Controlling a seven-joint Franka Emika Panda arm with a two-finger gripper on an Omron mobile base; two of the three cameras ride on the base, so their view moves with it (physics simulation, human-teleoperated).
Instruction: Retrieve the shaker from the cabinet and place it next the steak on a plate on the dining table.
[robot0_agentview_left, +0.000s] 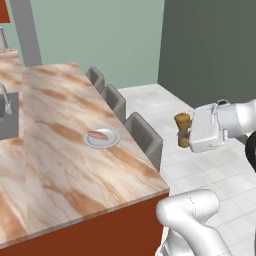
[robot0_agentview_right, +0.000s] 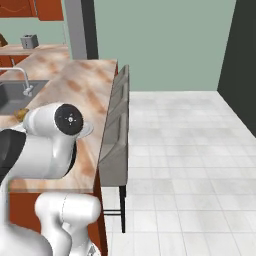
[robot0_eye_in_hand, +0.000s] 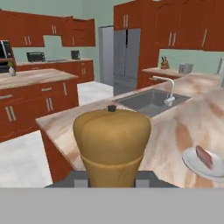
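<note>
You're looking at a glossy white arm (robot0_agentview_left: 192, 220) built of rounded, tubular segments with dark bands at the joints. Its boxy white hand (robot0_agentview_left: 206, 130) carries what seems to be a thin cable loop. One round black joint cap (robot0_agentview_right: 68, 118) bears a small pale mark.

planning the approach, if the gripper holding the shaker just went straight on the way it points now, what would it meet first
Probably the dining table. The gripper, shut on the shaker, points sideways toward the tabletop's near end, short of the plate with the steak. Depth and height are unclear; it might pass just above.
</note>
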